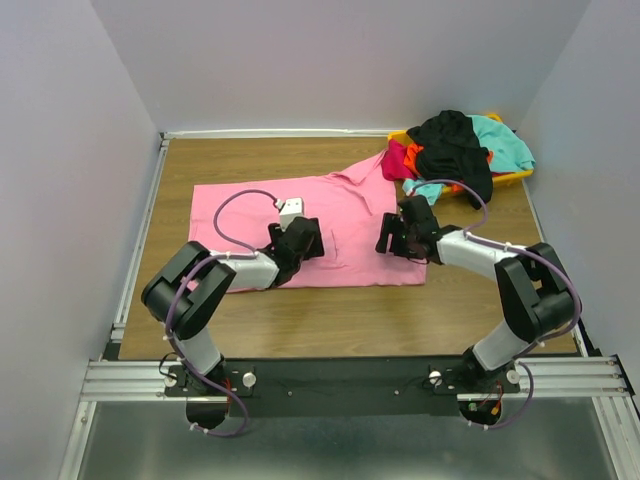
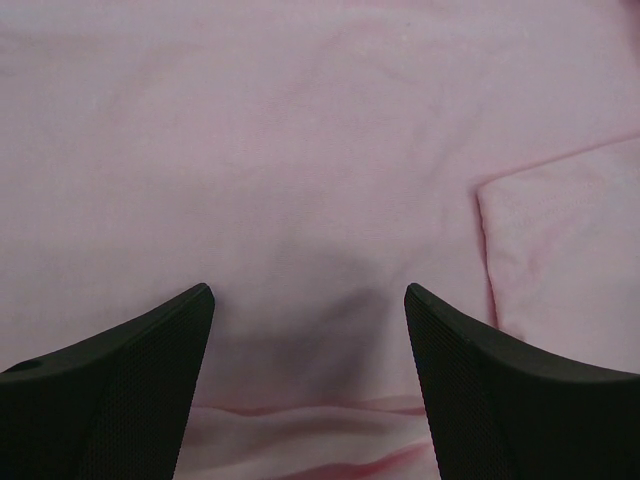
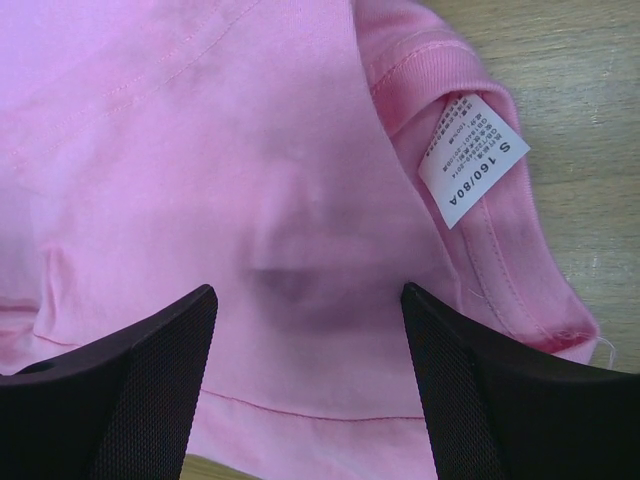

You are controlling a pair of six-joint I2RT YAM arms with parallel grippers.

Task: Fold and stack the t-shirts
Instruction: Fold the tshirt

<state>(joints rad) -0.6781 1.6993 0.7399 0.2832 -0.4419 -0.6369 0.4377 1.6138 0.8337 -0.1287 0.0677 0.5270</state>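
A large bright pink t-shirt [image 1: 350, 200] lies spread flat across the middle of the table. My left gripper [image 1: 303, 240] hovers low over its left half, open, with only pink cloth [image 2: 300, 150] and a few ripples between the fingers [image 2: 140, 380]. My right gripper [image 1: 393, 236] is low over the shirt's right edge, also open and holding nothing. The right wrist view shows the collar with its white size label [image 3: 470, 160] just beyond the right finger [image 3: 490, 390]. More t-shirts, black [image 1: 455, 140], teal [image 1: 508, 142], orange-red [image 1: 415, 157] and magenta [image 1: 396, 160], are heaped at the back right.
The heap sits in a yellow bin [image 1: 512, 177] in the back right corner. Grey walls close in the back and both sides. Bare wooden tabletop [image 1: 330, 315] runs along the near side in front of the pink shirt. A folded-over cloth edge [image 2: 560, 260] shows in the left wrist view.
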